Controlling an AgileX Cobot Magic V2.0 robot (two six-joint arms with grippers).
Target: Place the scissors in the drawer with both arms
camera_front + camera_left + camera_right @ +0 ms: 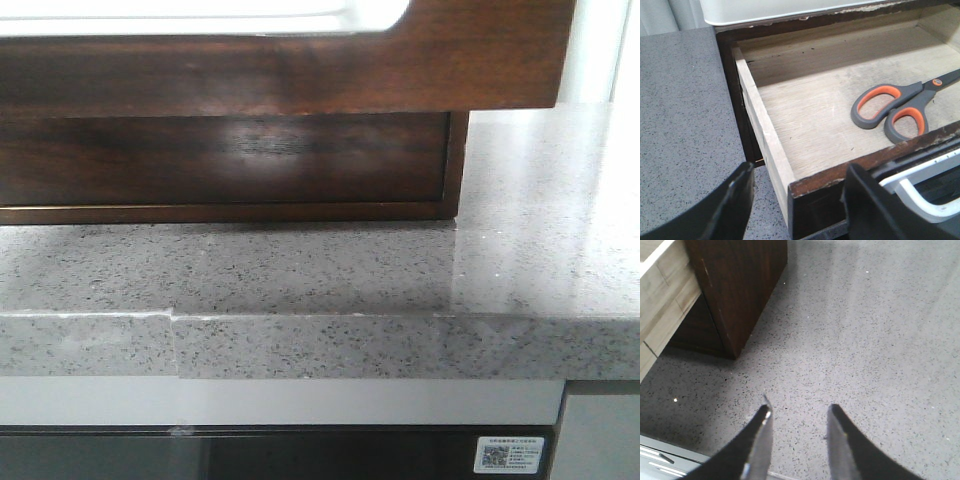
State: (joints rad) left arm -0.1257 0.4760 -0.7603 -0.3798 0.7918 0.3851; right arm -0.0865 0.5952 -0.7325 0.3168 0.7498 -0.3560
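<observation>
The left gripper (pixel 797 200) hangs unclenched astride the pulled-out drawer (pixel 855 167) front, probably to push it shut. Orange-handled scissors (pixel 900 107) lie inside. The right gripper (pixel 797 440), spread and empty, waits over the countertop (pixel 865 340).

**Speckled Stone Counter Under a Wooden Cabinet**

A grey speckled counter (pixel 330 270) is seen across the front view, its front edge joined at a seam near 7 o'clock. A dark brown cabinet (pixel 230 165) is set directly on it, from 9 to 1 o'clock. Bare stone is left at 3 o'clock. Below the edge, a white strip (pixel 300 400) is fitted.
</observation>
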